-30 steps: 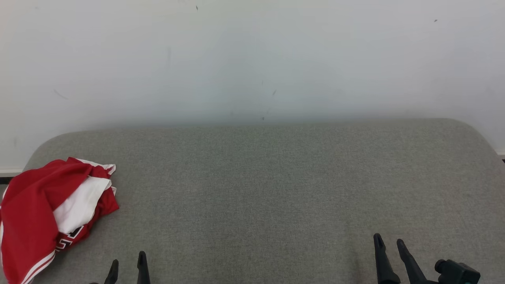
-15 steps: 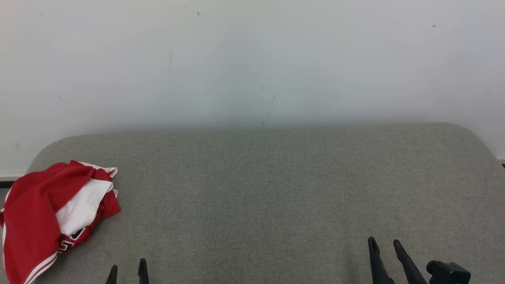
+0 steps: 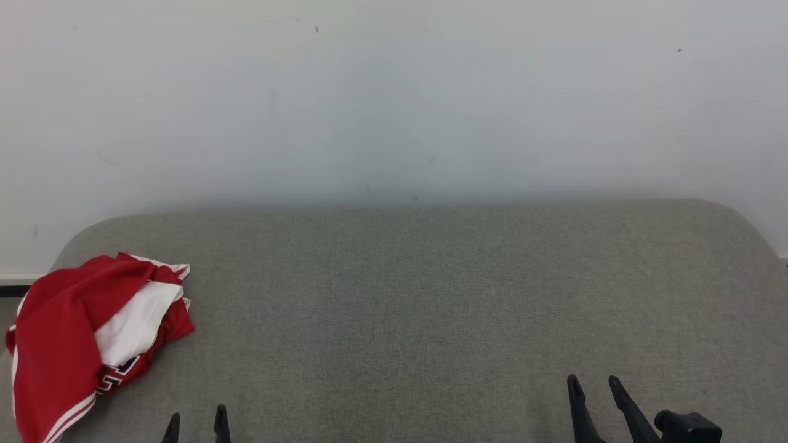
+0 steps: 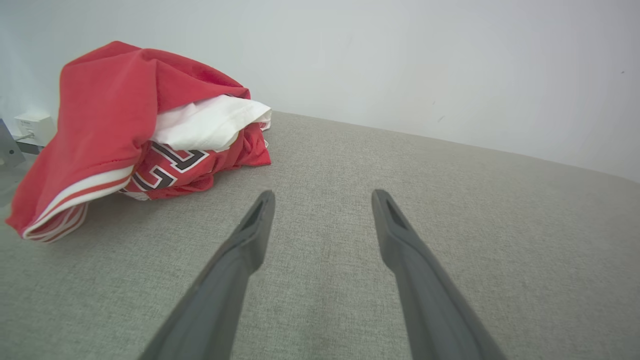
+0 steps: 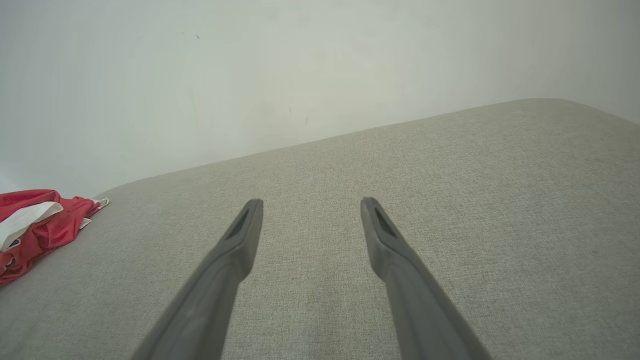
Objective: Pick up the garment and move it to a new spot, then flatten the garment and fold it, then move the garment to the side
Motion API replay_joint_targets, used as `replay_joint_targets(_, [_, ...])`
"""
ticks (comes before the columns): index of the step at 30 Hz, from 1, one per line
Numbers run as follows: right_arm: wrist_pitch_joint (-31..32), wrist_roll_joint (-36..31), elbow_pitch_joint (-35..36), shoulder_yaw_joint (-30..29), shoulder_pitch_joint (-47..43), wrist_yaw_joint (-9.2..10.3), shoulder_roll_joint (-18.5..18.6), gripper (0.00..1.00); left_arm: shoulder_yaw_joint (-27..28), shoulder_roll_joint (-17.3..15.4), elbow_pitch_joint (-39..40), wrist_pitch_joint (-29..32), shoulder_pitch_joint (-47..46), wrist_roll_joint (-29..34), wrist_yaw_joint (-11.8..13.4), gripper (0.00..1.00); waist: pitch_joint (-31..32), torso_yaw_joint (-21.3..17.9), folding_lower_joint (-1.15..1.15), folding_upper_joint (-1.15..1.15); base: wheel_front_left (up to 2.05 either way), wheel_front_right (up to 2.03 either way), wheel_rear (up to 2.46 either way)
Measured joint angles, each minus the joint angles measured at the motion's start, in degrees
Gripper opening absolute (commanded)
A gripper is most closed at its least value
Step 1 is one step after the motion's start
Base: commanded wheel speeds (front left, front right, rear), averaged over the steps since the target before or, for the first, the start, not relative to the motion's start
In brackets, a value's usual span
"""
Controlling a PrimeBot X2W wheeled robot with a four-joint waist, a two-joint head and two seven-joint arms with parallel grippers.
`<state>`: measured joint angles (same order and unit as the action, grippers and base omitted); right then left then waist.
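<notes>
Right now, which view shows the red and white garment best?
The left wrist view: the garment lies close and whole, lettering visible. The head view shows it small at lower left; the right wrist view crops it.

Crumpled red fabric garment (image 3: 58, 332), white panel and striped hem: you see it heaped at the left end of the grey upholstered surface (image 3: 431, 295), hem possibly overhanging.

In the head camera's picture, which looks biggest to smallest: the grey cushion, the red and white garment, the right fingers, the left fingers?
1. grey cushion
2. red and white garment
3. right fingers
4. left fingers, though the bottom edge crops both pairs, so really they may match.
</notes>
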<state>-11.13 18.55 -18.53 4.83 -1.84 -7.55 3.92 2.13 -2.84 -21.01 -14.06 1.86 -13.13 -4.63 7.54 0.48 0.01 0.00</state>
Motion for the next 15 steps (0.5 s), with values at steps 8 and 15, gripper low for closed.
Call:
replay_joint_targets(8, [-0.78,-2.59,-0.22,0.63,-0.24,0.0,-0.13,1.0,-0.08,0.0,0.01,-0.69,0.19,2.85,-0.07,1.0,0.41,-0.17,0.0,0.01,0.0,0.0,0.0])
replay_joint_targets(15, [-1.01,-3.59,-0.44,0.57,-0.3,0.0,-0.26,1.0,-0.32,0.0,-0.03,-0.99,0.19,3.45,0.12,1.0,0.47,-0.35,0.0,0.01,0.0,0.0,0.0])
